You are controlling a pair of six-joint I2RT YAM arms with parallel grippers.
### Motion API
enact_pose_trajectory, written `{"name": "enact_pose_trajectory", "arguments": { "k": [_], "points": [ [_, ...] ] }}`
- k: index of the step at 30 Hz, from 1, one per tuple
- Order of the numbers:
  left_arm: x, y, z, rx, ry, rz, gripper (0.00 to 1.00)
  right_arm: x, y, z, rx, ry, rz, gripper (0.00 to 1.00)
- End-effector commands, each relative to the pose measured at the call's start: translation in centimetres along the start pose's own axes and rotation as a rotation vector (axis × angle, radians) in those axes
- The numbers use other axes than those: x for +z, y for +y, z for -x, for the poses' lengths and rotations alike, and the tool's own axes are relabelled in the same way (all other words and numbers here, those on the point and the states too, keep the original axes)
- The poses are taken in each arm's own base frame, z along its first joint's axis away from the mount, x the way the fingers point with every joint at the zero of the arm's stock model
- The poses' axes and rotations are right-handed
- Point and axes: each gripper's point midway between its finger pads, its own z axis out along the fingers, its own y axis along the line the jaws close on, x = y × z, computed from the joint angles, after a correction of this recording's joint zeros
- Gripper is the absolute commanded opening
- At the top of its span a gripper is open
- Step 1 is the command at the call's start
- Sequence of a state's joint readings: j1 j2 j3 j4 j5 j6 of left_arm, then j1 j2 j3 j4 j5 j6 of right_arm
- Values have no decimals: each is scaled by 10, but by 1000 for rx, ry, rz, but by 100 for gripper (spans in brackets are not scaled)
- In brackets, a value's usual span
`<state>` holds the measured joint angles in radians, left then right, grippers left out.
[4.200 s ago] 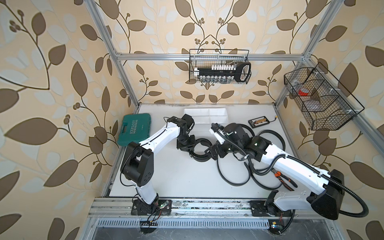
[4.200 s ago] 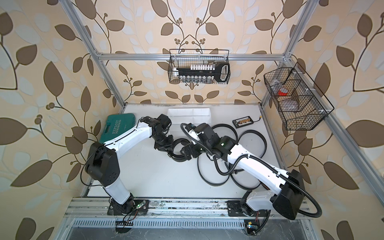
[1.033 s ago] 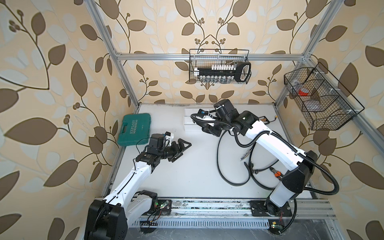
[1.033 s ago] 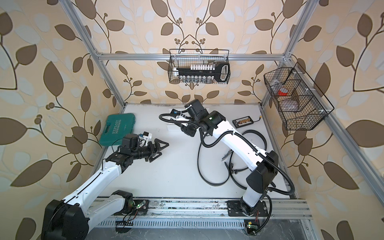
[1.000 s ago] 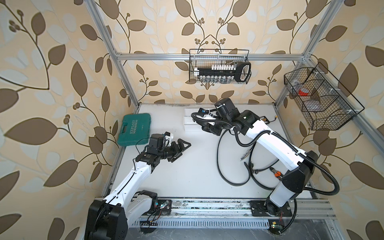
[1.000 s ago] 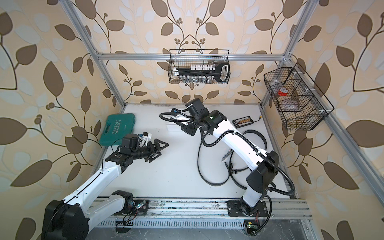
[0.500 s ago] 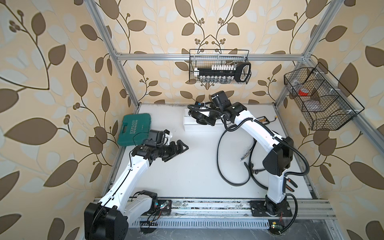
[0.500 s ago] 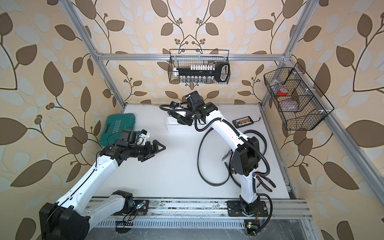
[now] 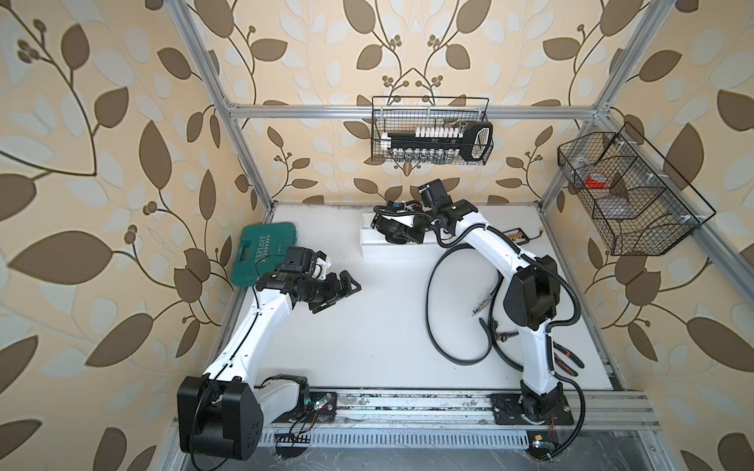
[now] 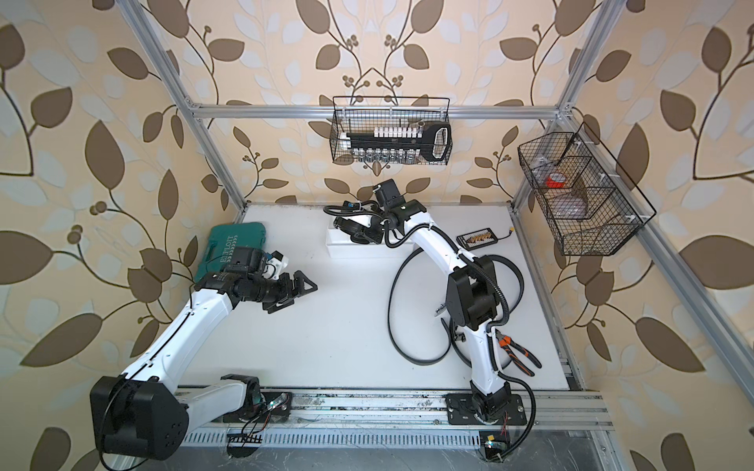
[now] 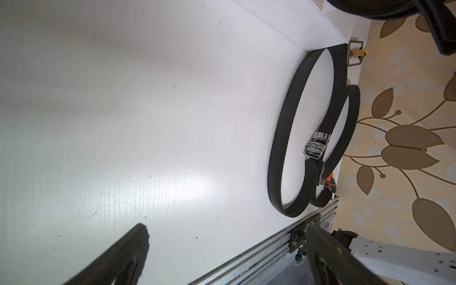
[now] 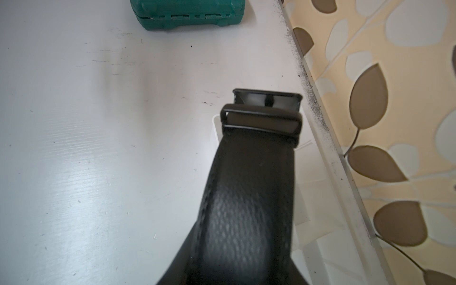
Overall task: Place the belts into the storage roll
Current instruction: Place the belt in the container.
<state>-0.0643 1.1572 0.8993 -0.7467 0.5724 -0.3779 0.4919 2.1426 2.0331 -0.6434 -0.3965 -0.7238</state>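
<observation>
A coiled black belt (image 9: 387, 228) hangs in my right gripper (image 9: 402, 234), which is shut on it just above the left end of the storage roll (image 9: 367, 249), a white divided tray by the back wall. The right wrist view shows that belt (image 12: 251, 197) with its dark buckle (image 12: 264, 118) over the tray's compartments (image 12: 311, 197). Two loose belts lie in loops on the right of the table: a large one (image 9: 428, 310) (image 11: 281, 138) with a shiny buckle (image 11: 317, 145), and one behind it (image 11: 355, 111). My left gripper (image 9: 347, 287) (image 11: 225, 227) stands open and empty over the table's left middle.
A green tool case (image 9: 265, 257) lies at the left edge, behind my left wrist. Orange-handled pliers (image 9: 565, 359) and a small black tray (image 9: 518, 235) lie on the right. Wire baskets hang on the back wall (image 9: 430, 136) and the right wall (image 9: 628, 204). A metal rail (image 9: 408, 401) runs along the front.
My right gripper has carried the coiled belt back and left until it is above the tray. The left arm, which let go of the belt earlier, has drawn back slightly and stays open.
</observation>
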Motion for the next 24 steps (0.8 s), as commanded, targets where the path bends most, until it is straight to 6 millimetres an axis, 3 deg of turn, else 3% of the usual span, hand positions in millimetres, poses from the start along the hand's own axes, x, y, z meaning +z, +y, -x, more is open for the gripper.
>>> {"name": "enact_pose_trajectory", "arguments": {
  "k": [1, 13, 24],
  "points": [
    [2, 2, -1, 15, 13, -3, 99, 0, -6, 23, -80, -103, 19, 30],
    [6, 8, 0, -5, 28, 9, 99, 16, -13, 0, -66, -97, 82, 30],
    [9, 10, 1, -16, 39, 8, 99, 23, -3, -13, -72, -116, 186, 30]
  ]
}}
